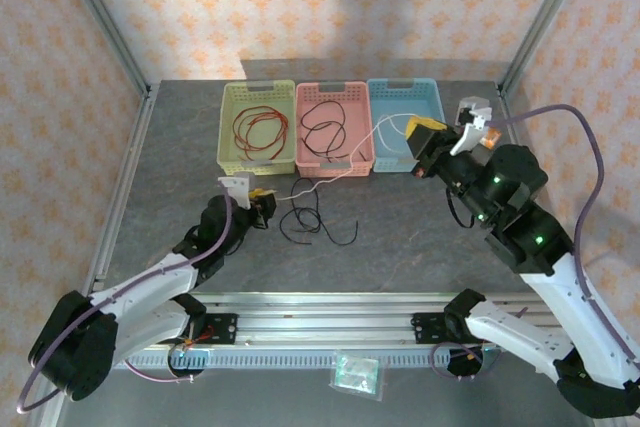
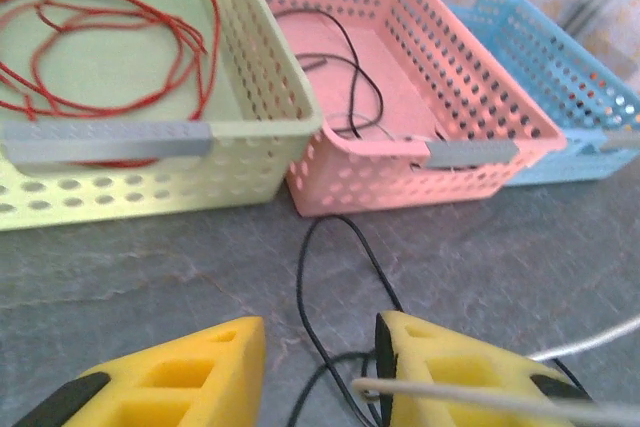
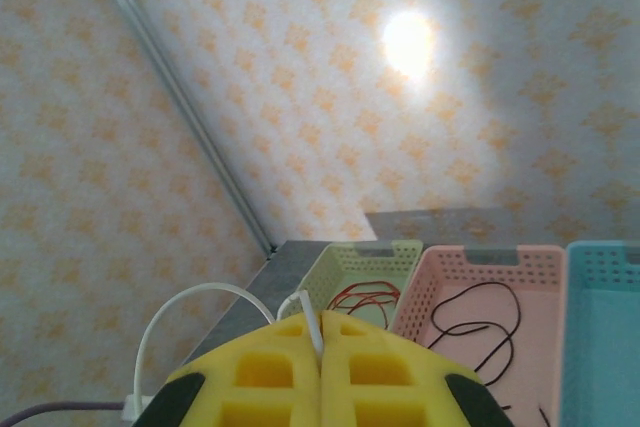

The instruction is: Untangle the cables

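Pinching the white cable (image 1: pixel 340 176) tight above the far-right blue basket (image 1: pixel 405 83), the right gripper (image 3: pixel 320 332) seems to be separating it from the table's black cable (image 2: pixel 303 287), with the left gripper (image 2: pixel 320 327) part-open alongside; lowering it in looks next.

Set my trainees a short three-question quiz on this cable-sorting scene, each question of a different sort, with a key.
1. True or false: the red cable lies in the green basket.
2. Which cable is the right pincer shut on? A red, B black, C white.
3. Fill in: the cable inside the pink basket is ____.
Key: 1 true; 2 C, the white cable; 3 black.
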Robot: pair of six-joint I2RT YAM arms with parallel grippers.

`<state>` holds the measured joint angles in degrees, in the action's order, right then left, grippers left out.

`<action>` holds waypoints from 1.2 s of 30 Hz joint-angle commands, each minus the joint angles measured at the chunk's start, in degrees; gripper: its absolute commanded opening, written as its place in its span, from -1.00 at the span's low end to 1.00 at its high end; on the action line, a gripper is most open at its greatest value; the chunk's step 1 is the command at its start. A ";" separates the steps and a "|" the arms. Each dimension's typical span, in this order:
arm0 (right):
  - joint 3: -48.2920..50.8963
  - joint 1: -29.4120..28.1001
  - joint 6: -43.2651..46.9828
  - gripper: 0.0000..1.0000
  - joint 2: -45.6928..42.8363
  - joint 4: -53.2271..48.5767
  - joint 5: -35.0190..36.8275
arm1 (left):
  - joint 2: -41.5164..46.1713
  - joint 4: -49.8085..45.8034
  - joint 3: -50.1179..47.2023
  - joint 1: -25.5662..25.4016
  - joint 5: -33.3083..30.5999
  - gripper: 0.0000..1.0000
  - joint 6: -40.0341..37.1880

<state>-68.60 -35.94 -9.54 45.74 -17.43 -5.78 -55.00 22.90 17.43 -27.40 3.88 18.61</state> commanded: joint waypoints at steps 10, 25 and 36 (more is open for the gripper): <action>-0.64 -0.12 -2.49 -1.00 -0.42 -7.66 19.56 | 9.04 0.51 -5.23 7.59 -5.47 0.03 8.18; -0.43 -0.16 1.46 -1.00 3.27 -1.94 -3.22 | 11.95 6.78 3.45 7.62 16.32 0.49 1.81; -1.77 -0.14 2.78 -1.00 7.53 0.65 -18.00 | 4.58 11.42 17.00 6.54 36.31 0.66 0.67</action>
<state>-68.69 -35.94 -7.62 51.51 -19.97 -15.66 -49.28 30.22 31.11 -20.27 32.21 20.88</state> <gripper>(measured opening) 0.044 0.835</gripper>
